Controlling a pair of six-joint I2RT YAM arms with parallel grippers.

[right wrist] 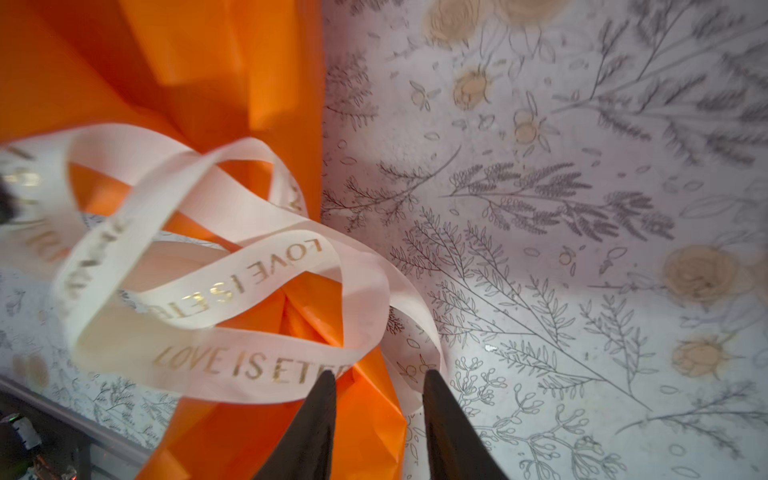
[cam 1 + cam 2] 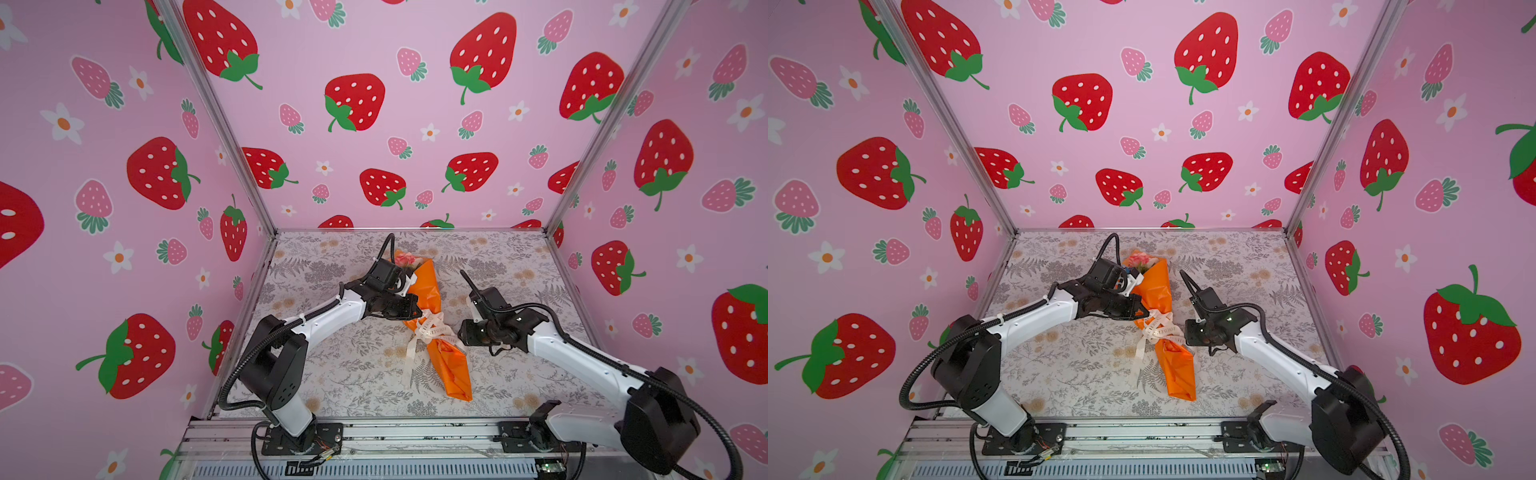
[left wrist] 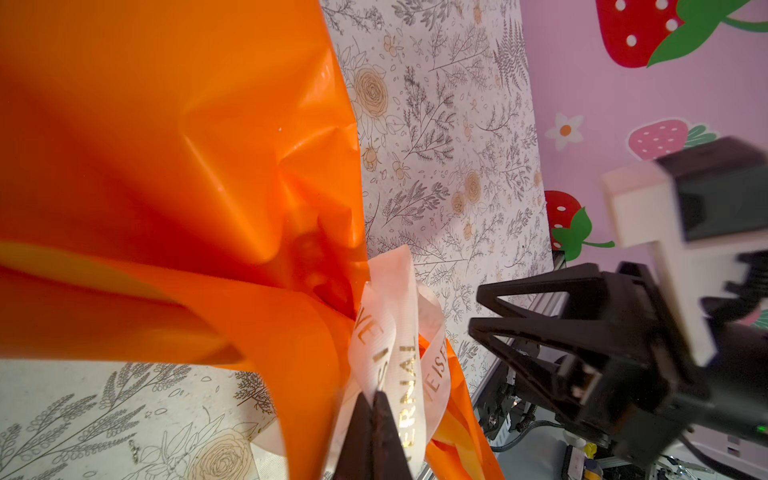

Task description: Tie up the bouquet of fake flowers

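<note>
The bouquet of fake flowers lay on the flower-printed bench, near its middle, with the pink heads pointing at the back wall. Orange wrapping paper was rolled round the bunch in a long cone, so only the heads showed in both top views, and the stems were hidden inside it. The narrow tail of the paper ran toward the front edge of the bench.

A cream ribbon with gold lettering was looped loosely round the waist of the cone, and its loops stood up off the paper instead of lying flat.

The left gripper sat against the left side of the cone, just above the ribbon. Its fingers were clenched together, and in the left wrist view they appeared to pinch one strand of the ribbon, though the strand was blurred just where they met it.

The right gripper hung just beside the ribbon on the cone's right side. Its fingers were spread apart and grasped nothing
</note>
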